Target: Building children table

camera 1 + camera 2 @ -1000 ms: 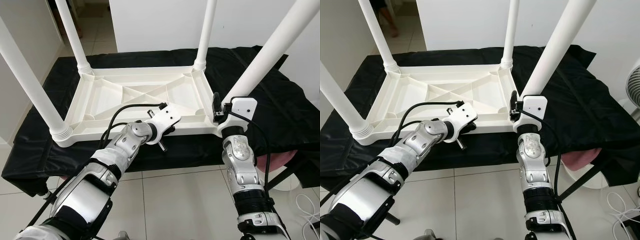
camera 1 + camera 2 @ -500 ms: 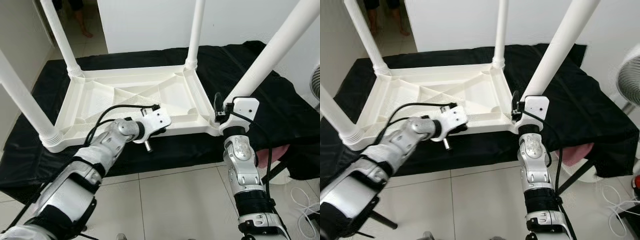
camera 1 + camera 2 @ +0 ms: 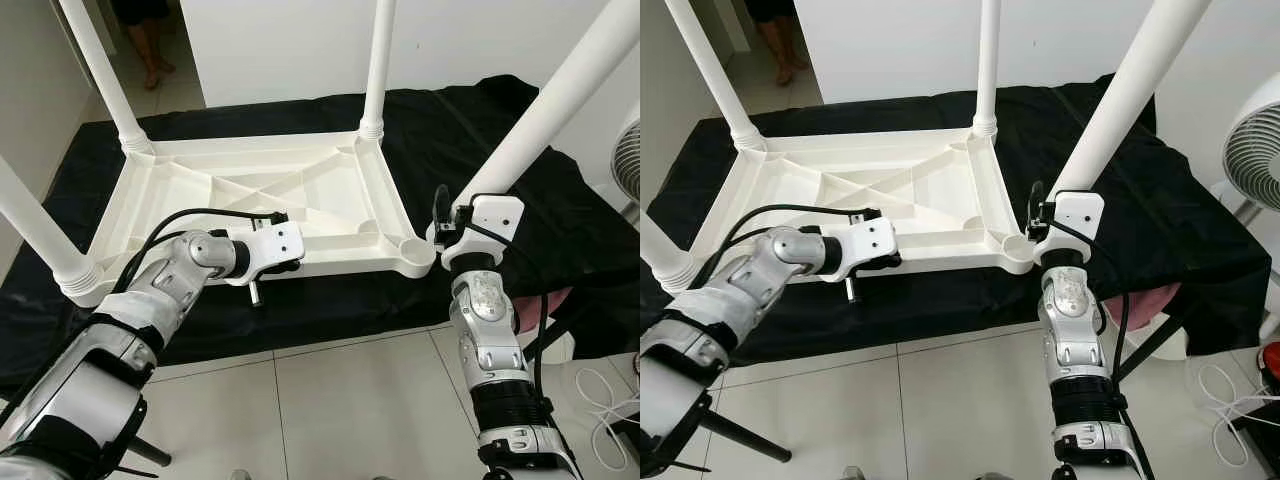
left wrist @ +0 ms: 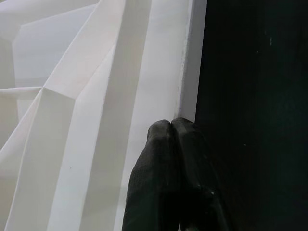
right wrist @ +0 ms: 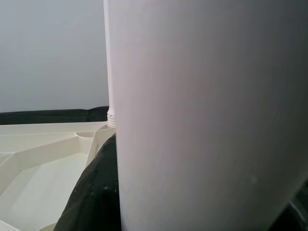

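A white children's table (image 3: pixel 250 195) lies upside down on the black-draped counter (image 3: pixel 560 210). Our right gripper (image 3: pixel 440 222) fingers grasp the last leg (image 3: pixel 545 110) beside its empty corner socket (image 3: pixel 412 248); left gripper (image 4: pixel 172 126) fingers clenched against the rim. Next, we seat the leg.

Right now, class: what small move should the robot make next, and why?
Probably shift the right gripper slightly to its left, bringing the held leg over the empty corner socket. That socket sits open just beside the leg, the other three corners already carry legs, and the left gripper, fingers shut, rests at the table's near rim.
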Available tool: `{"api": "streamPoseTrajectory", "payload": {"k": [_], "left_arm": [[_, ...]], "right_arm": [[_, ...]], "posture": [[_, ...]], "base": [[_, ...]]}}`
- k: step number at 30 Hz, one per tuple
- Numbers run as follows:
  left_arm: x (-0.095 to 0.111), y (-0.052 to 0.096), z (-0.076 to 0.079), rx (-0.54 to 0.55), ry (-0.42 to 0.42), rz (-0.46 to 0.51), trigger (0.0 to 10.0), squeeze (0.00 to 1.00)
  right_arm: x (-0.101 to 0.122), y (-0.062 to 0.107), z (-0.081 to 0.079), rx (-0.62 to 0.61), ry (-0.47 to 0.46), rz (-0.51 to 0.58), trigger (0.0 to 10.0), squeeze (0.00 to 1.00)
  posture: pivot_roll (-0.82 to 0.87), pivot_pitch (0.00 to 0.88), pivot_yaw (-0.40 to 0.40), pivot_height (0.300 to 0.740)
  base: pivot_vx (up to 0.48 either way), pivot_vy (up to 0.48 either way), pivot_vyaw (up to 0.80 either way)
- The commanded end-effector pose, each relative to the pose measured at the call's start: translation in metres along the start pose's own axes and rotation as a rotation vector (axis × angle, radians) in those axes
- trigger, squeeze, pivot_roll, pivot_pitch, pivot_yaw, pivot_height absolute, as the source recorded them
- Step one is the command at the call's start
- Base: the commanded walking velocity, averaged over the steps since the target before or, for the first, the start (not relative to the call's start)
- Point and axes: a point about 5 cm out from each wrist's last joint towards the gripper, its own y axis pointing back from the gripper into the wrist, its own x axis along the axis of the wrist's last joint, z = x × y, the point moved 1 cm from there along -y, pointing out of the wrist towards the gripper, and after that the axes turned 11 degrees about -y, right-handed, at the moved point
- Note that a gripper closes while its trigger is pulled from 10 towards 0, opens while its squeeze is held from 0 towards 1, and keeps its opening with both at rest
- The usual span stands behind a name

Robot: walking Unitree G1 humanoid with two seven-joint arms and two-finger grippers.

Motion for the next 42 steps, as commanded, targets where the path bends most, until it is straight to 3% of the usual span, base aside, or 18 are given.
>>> {"api": "streamPoseTrajectory", "payload": {"k": [1, 2, 4, 6, 8, 9, 12, 14, 18, 23, 24, 25, 28, 29, 37, 42], "left_arm": [[-0.007, 0.005, 0.017, -0.178, 0.047, 0.009, 10.0, 0.00], [0.011, 0.006, 0.011, -0.181, 0.072, 0.111, 10.0, 0.00], [0.015, 0.007, 0.009, -0.182, 0.077, 0.136, 10.0, 0.00], [0.033, 0.007, 0.002, -0.164, 0.117, 0.229, 10.0, 0.00], [0.035, 0.007, 0.001, -0.162, 0.120, 0.239, 10.0, 0.00], [0.055, 0.007, -0.007, -0.104, 0.185, 0.349, 10.0, 0.00], [0.069, 0.007, -0.013, -0.042, 0.226, 0.426, 10.0, 0.00], [0.076, 0.002, -0.016, 0.036, 0.278, 0.452, 10.0, 0.00], [0.078, -0.001, -0.016, 0.067, 0.323, 0.453, 10.0, 0.00], [0.077, -0.013, -0.017, 0.147, 0.387, 0.400, 10.0, 0.00], [0.077, -0.014, -0.017, 0.147, 0.412, 0.400, 10.0, 0.68], [0.077, -0.016, -0.017, 0.149, 0.417, 0.385, 10.0, 1.00], [0.073, -0.023, -0.021, 0.207, 0.382, 0.283, 10.0, 1.00], [0.071, -0.026, -0.022, 0.221, 0.367, 0.248, 10.0, 0.00], [0.060, -0.037, -0.027, 0.278, 0.372, 0.115, 10.0, 0.00], [0.059, -0.043, -0.028, 0.269, 0.372, 0.086, 10.0, 0.00]], "right_arm": [[0.004, -0.004, -0.003, 0.015, -0.005, 0.010, 10.0, 0.00], [0.003, -0.005, -0.005, 0.021, -0.012, 0.002, 10.0, 0.00], [0.003, -0.005, -0.005, 0.022, -0.013, 0.000, 10.0, 0.00], [0.002, -0.007, -0.007, 0.029, -0.014, -0.005, 10.0, 0.00], [0.002, -0.007, -0.007, 0.030, -0.013, -0.005, 10.0, 0.00], [-0.001, -0.009, -0.009, 0.028, -0.003, -0.033, 10.0, 0.00], [-0.003, -0.011, -0.010, 0.031, 0.001, -0.044, 10.0, 0.00], [-0.003, -0.014, -0.012, 0.037, -0.002, -0.047, 10.0, 0.00], [-0.003, -0.015, -0.014, 0.042, -0.007, -0.049, 10.0, 0.00], [-0.001, -0.018, -0.017, 0.054, -0.009, -0.042, 10.0, 0.00], [-0.001, -0.018, -0.017, 0.054, -0.009, -0.042, 10.0, 0.00], [-0.001, -0.019, -0.017, 0.055, -0.013, -0.039, 10.0, 0.00], [0.000, -0.019, -0.018, 0.058, -0.013, -0.035, 10.0, 0.00], [0.000, -0.019, -0.018, 0.058, -0.012, -0.035, 10.0, 0.00], [0.000, -0.019, -0.015, 0.044, -0.011, -0.030, 10.0, 0.00], [0.001, -0.018, -0.013, 0.035, -0.009, -0.026, 10.0, 0.00]], "posture": [[-0.03, 0.058, 0.040, 0.740], [-0.03, 0.058, 0.034, 0.740], [-0.03, 0.058, 0.034, 0.740], [-0.03, 0.058, 0.029, 0.740], [-0.03, 0.058, 0.029, 0.740], [-0.03, 0.057, 0.025, 0.740], [-0.03, 0.056, 0.020, 0.740], [-0.03, 0.056, 0.013, 0.740], [-0.02, 0.055, 0.008, 0.740], [-0.02, 0.053, -0.002, 0.740], [-0.02, 0.053, -0.004, 0.740], [-0.02, 0.051, -0.006, 0.740], [-0.02, 0.049, -0.006, 0.740], [-0.02, 0.046, -0.004, 0.740], [-0.03, 0.039, 0.009, 0.740], [-0.04, 0.034, 0.015, 0.740]], "base": [[0.000, 0.000, 0.00], [0.000, 0.000, 0.00], [0.000, 0.000, 0.00], [0.000, 0.000, 0.00], [0.000, 0.000, 0.00], [0.000, 0.000, 0.00], [0.000, 0.000, 0.00], [0.000, 0.000, 0.00], [0.000, 0.000, 0.00], [0.000, 0.000, 0.00], [0.000, 0.000, 0.00], [0.000, 0.000, 0.00], [0.000, 0.000, 0.00], [0.000, 0.000, 0.00], [0.000, 0.000, 0.00], [0.000, 0.000, 0.00]]}}
